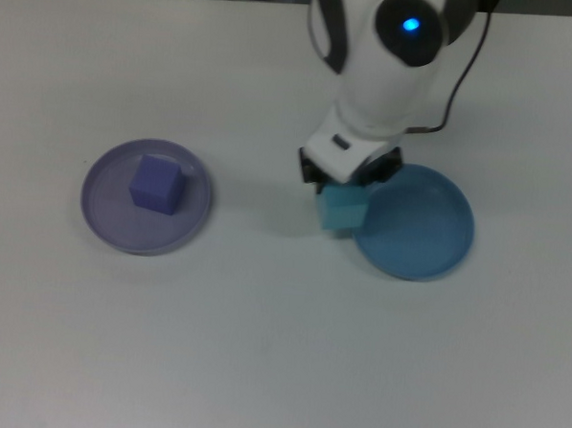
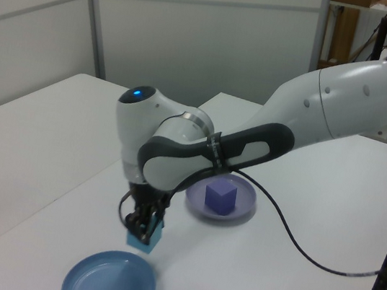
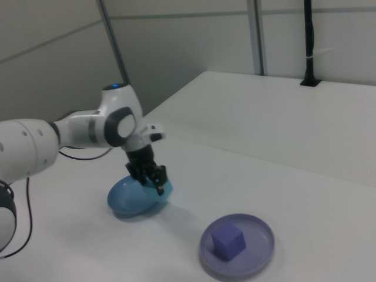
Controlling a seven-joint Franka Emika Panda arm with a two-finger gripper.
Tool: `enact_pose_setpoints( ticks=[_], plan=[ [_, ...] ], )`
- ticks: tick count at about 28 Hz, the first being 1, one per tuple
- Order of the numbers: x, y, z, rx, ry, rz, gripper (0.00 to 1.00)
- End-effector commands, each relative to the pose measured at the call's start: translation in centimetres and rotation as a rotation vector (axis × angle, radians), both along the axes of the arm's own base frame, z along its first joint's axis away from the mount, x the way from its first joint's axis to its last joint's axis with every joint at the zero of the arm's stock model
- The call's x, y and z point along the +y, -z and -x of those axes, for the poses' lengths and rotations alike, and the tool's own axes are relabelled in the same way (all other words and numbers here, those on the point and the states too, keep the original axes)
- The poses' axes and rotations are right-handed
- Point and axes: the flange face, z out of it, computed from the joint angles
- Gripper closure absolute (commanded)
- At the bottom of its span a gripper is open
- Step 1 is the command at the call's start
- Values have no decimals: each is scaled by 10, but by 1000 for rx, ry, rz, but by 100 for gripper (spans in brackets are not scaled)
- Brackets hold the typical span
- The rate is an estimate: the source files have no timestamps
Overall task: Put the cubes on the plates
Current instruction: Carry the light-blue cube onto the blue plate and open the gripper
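Observation:
A turquoise cube (image 1: 343,209) hangs tilted just above the table, with my gripper (image 1: 346,186) shut on it from above. It sits over the left rim of the blue plate (image 1: 421,233) in the top view. In the left view the turquoise cube (image 2: 145,235) is held by the gripper (image 2: 141,222) above the far edge of the blue plate (image 2: 107,285). The right view shows the turquoise cube (image 3: 165,187) beside the blue plate (image 3: 125,200). A purple cube (image 1: 156,184) rests on the lavender plate (image 1: 108,216).
A black cable (image 2: 296,240) loops from the arm down over the white table (image 1: 260,347). A black post (image 3: 308,41) stands at the table's far edge in the right view. Wall panels close off the back.

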Motion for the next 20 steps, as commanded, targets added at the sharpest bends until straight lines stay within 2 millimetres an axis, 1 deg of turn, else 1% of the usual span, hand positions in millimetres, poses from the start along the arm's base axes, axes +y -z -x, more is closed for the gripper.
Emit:
enact_pose_setpoints(
  ticks=[1, 4, 5, 6, 8, 9, 10, 12, 13, 14, 16, 19, 20],
  plan=[
    [44, -8, 15, -26, 20, -17, 93],
    [65, -2, 23, -21, 10, -14, 93],
    [76, 1, 28, -23, 0, -8, 86],
    [81, 3, 29, -26, -2, -6, 80],
    [86, 16, 30, -15, 9, 0, 65],
    [87, 20, 29, -16, 15, 1, 56],
    [90, 24, 28, -27, 23, -4, 37],
    [98, 31, 28, -43, 9, -5, 21],
    [103, 30, 30, -56, -6, 0, 13],
    [106, 30, 31, -64, -18, 11, 7],
    [106, 30, 31, -79, -40, 41, 0],
    [105, 21, 31, -90, -34, 36, 0],
    [104, 14, 31, -97, -30, 31, 0]
  ],
)
